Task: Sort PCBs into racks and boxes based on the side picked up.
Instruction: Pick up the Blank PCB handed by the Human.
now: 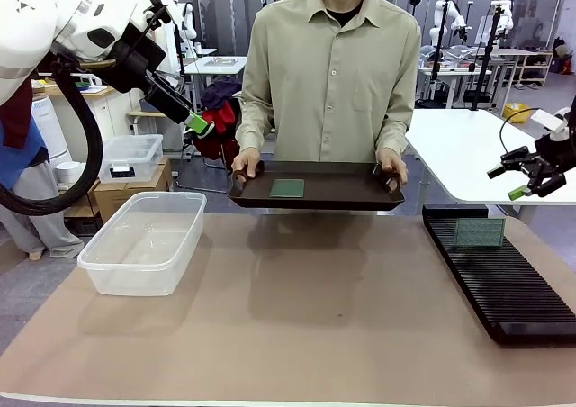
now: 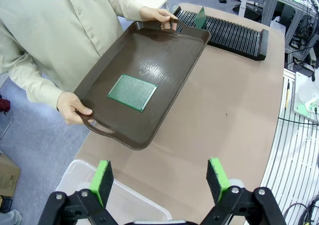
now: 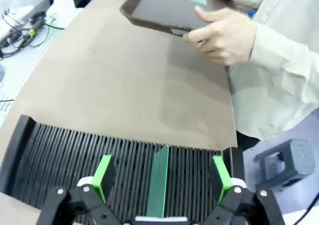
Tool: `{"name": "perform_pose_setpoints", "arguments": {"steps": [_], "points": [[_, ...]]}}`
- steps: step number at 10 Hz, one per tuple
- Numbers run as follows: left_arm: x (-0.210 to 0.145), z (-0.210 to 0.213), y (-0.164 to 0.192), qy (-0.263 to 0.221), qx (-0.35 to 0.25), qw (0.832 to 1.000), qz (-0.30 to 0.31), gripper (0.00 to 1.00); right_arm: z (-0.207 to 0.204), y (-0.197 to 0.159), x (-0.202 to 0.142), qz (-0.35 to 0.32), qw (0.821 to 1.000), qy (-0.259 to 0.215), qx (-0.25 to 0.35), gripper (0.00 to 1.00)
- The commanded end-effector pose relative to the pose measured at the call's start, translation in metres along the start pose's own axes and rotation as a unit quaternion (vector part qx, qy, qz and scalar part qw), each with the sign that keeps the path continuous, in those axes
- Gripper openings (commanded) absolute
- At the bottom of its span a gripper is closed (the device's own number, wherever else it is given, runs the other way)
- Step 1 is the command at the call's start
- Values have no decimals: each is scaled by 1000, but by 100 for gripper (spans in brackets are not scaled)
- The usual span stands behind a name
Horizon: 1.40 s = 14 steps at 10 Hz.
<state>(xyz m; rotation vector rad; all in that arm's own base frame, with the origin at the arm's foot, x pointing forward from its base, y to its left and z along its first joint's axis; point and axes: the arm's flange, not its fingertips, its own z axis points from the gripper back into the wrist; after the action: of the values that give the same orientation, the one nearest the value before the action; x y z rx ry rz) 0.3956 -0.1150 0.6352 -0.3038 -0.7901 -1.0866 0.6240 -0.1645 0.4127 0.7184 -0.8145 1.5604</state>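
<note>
Tray [image 2: 169, 46]: glossy dark brown; perforated green PCB [image 2: 132, 92] laid flat inside.
Rack [image 1: 508, 285]: black, ribbed; second PCB [image 1: 479, 232] stood upright.
Grippers: left gripper [image 2: 160, 177], right gripper [image 3: 160, 172] spread wide, nothing held.

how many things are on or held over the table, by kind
thin green rectangular circuit boards: 2
dark brown handled plastic tray: 1
long black slotted rack: 1
large clear plastic tub: 1
total: 5
</note>
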Motion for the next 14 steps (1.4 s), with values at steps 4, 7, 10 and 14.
{"name": "perform_pose_setpoints", "arguments": {"steps": [4,7,10,14], "points": [[-2,-1,0,-8,-9,1000,1,100,-21,47,84,-77,994,18,-80,100],[-2,-1,0,-8,-9,1000,1,100,-19,49,124,-210,967,7,-146,100],[-2,-1,0,-8,-9,1000,1,100,3,55,152,-256,957,33,-132,100],[-2,-1,0,-8,-9,1000,1,100,29,62,162,-286,950,89,-90,100]]}}
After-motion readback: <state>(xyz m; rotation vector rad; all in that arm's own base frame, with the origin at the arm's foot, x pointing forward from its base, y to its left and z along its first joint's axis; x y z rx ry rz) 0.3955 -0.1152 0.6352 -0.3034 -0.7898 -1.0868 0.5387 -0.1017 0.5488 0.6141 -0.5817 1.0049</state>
